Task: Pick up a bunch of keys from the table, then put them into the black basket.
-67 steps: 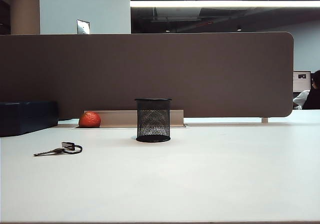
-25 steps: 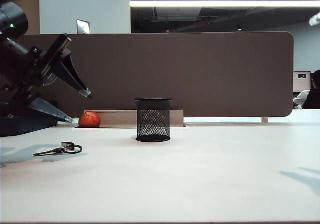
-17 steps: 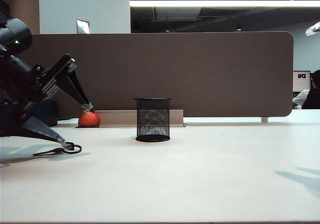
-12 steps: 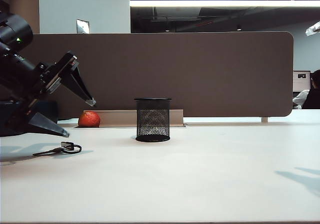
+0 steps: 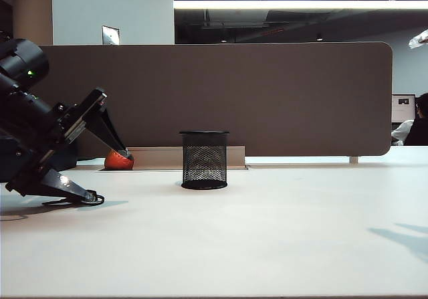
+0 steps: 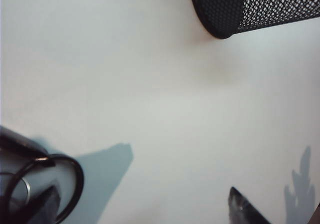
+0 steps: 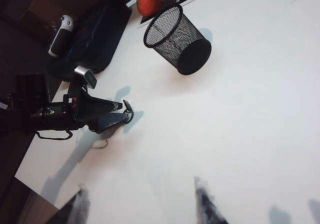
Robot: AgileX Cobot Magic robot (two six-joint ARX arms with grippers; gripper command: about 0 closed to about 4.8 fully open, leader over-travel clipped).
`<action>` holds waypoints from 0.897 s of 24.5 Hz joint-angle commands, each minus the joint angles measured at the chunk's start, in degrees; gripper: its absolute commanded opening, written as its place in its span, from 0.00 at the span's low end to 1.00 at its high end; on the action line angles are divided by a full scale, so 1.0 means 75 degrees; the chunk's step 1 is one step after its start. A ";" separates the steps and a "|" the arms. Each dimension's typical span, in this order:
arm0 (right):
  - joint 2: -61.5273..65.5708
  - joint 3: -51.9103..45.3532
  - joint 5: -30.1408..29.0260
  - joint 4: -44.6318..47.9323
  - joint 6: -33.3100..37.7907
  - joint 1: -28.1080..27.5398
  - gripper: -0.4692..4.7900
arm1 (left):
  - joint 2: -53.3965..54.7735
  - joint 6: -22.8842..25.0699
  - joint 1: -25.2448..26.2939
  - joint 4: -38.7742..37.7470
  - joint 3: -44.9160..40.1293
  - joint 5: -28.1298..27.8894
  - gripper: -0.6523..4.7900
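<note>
- Two hands, the left spread wide, the right partly open, neither gripping anything.
- Left hand (image 5: 107,175) low at the surface (image 5: 267,232), lower finger (image 5: 70,186) touching down at the keys (image 5: 93,198), upper finger raised before an orange fruit (image 5: 119,160).
- Keys flat on the surface, well apart from the upright basket (image 5: 204,160).
- Right hand (image 7: 140,204) high above the surface, far from both.

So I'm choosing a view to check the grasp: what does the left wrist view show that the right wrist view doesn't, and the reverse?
Only the left wrist view shows the bunch of keys close up, ring at one of the open left tool fingertips. Only the right wrist view shows the orange fruit, dark blue box and open right tool. Both show the black basket and white table.
</note>
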 commanded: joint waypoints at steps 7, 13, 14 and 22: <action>0.0006 0.0064 -0.0017 0.0122 0.0009 0.0012 0.61 | 0.0119 -0.0023 -0.0012 0.0323 0.0020 -0.0064 0.92; 0.0000 0.0064 -0.0020 0.0119 0.0009 0.0009 0.61 | 0.0586 -0.0023 -0.0067 0.0236 0.0017 -0.0230 0.92; 0.0000 0.0064 -0.0020 0.0117 0.0009 0.0009 0.61 | 0.0609 -0.0023 -0.0093 0.0233 0.0017 -0.0414 0.90; 0.0000 0.0064 -0.0023 0.0119 0.0012 0.0006 0.61 | 0.0679 -0.0020 -0.0096 0.0067 0.0017 -0.0906 0.54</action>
